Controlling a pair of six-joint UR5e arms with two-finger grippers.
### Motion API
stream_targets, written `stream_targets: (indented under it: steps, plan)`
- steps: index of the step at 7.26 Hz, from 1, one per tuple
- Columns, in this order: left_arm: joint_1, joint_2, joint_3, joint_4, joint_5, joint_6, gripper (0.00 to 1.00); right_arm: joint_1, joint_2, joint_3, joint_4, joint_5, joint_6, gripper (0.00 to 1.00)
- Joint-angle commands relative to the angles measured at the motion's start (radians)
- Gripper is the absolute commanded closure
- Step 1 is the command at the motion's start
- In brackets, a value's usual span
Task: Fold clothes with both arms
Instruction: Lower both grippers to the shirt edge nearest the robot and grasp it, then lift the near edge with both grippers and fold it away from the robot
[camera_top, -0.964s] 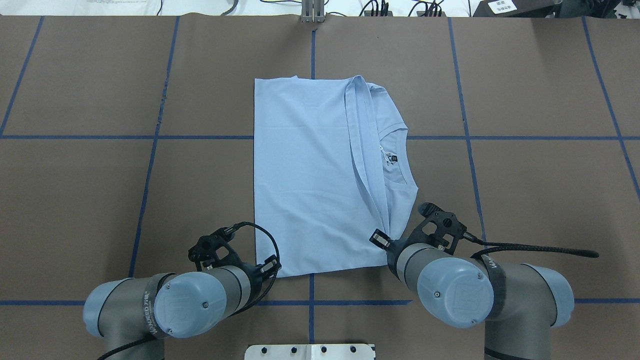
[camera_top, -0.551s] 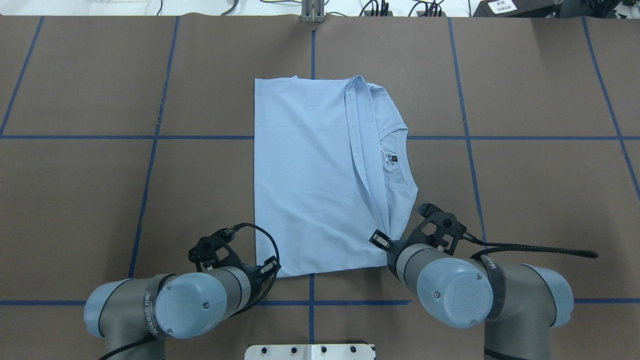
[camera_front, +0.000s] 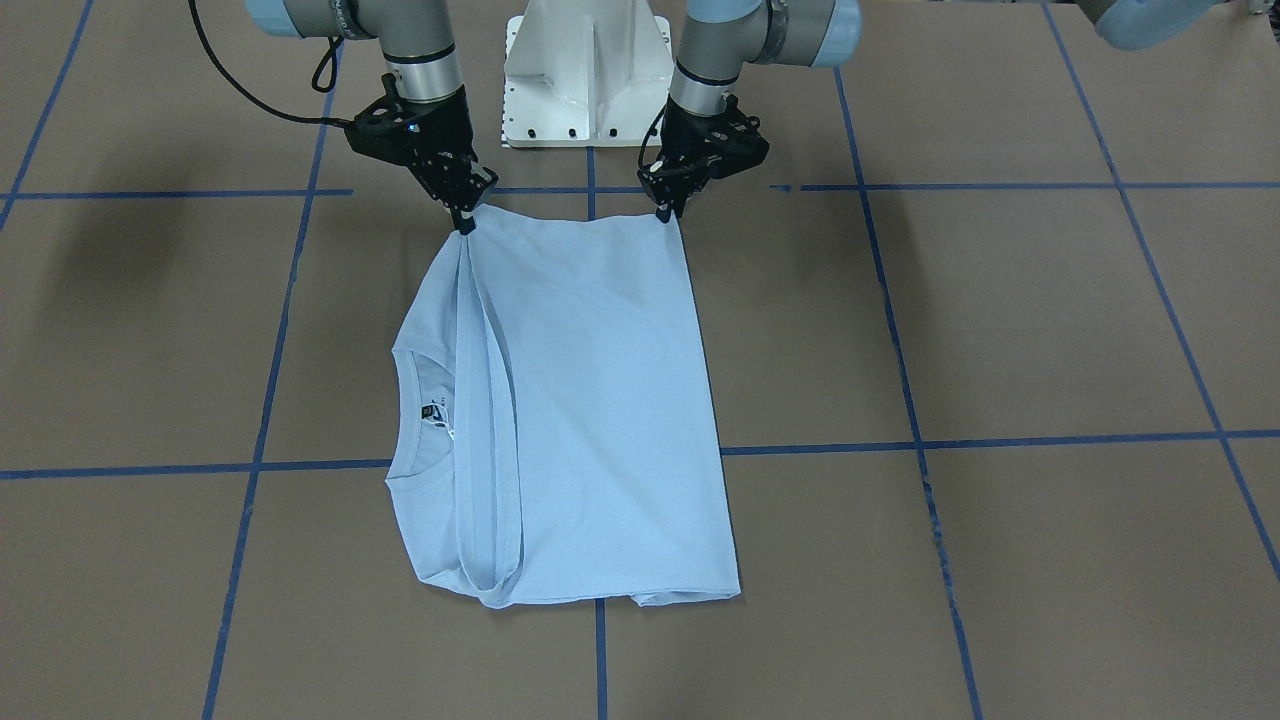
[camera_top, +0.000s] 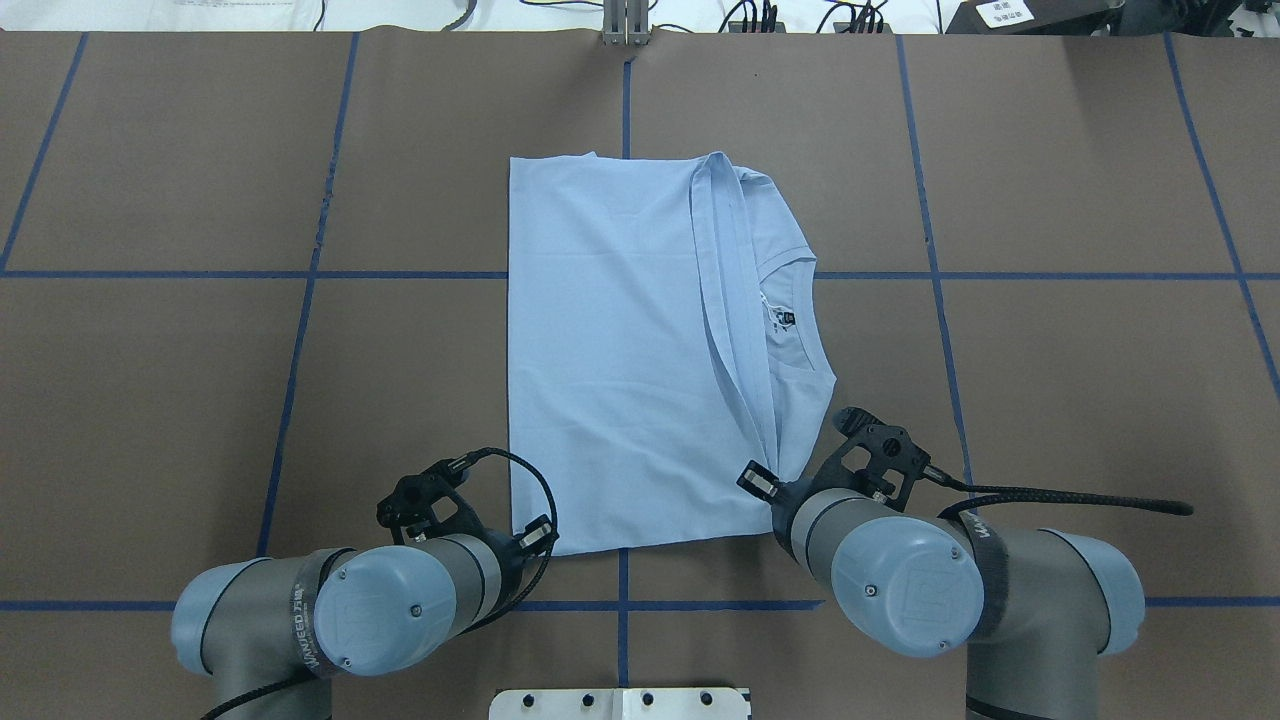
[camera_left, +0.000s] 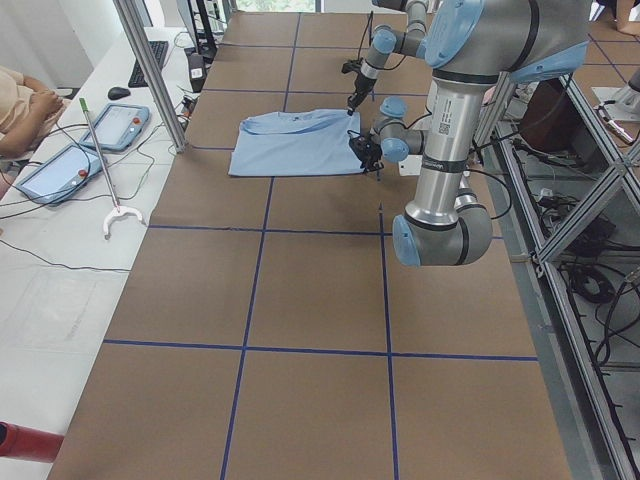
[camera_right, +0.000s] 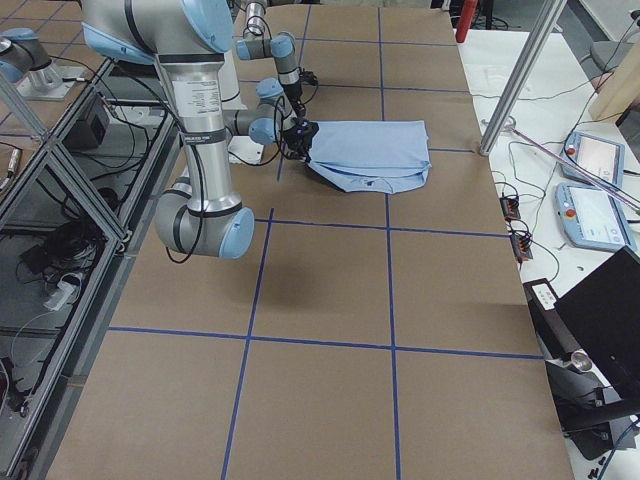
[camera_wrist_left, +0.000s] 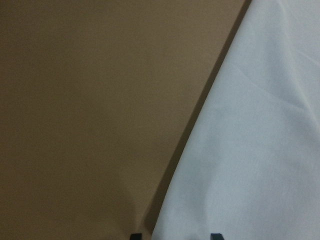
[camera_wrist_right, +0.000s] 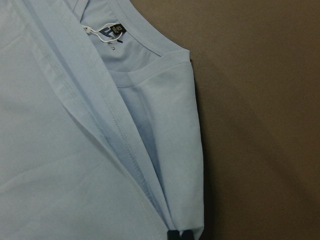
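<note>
The light blue T-shirt (camera_top: 620, 350) is lying folded lengthwise in the middle of the brown table (camera_top: 1050, 400), straddling the blue tape lines (camera_top: 300, 274). Its neck opening is facing the robot's right. The dark neck label (camera_wrist_right: 114, 31) is peeking out from under a long folded-over edge. The sleeves are tucked out of sight inside the fold.

Both arms are reaching down to the shirt's edge nearest the robot, one at each corner. From behind, the left arm (camera_top: 390, 600) and the right arm (camera_top: 900, 570) are blocking their own fingers, so only the black wrist mounts are showing there.

From across the table, the right gripper (camera_front: 465, 218) is pinching the corner where the layers bunch. Its own camera is showing the fingertips (camera_wrist_right: 179, 235) drawn together on the cloth, though the frame's bottom edge is cutting most of them off.

The left gripper (camera_front: 663, 210) is touching down at the other corner. From the front its fingers are looking narrow. Its blurry close-up is showing two dark fingertips (camera_wrist_left: 215, 236) standing slightly apart, with the shirt's edge lying between them and not squeezed.

In both side views the grippers are too small to judge. A seated person (camera_left: 22, 95) is being cut off by the picture's edge.
</note>
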Motion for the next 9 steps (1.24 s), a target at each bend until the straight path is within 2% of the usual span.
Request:
stream_targets:
  steps: [1,3,5,6,7,8,9]
  plan:
    - [-0.002,0.001,-0.009,-0.001,-0.002,0.0,1.0,0.0,-0.001,-0.001,0.0,0.0,0.0,1.0]
    - [-0.01,0.008,-0.055,0.001,-0.002,0.004,1.0,-0.002,0.0,0.003,0.0,-0.005,0.007,1.0]
    - [-0.002,0.057,-0.17,0.007,-0.002,0.0,1.0,-0.064,-0.009,0.048,0.0,-0.014,0.053,1.0]
    - [-0.001,0.088,-0.24,0.012,-0.003,-0.003,1.0,-0.109,-0.041,0.095,0.0,-0.049,0.093,1.0]
    - [-0.001,0.088,-0.309,0.038,-0.005,-0.003,1.0,-0.11,-0.093,0.199,0.0,-0.052,0.096,1.0]
    - [-0.005,0.076,-0.354,0.089,-0.005,0.0,1.0,-0.103,-0.116,0.257,0.0,-0.057,0.096,1.0]
    - [-0.046,0.067,-0.351,0.096,-0.005,0.015,1.0,-0.066,-0.097,0.263,0.002,-0.057,0.096,1.0]
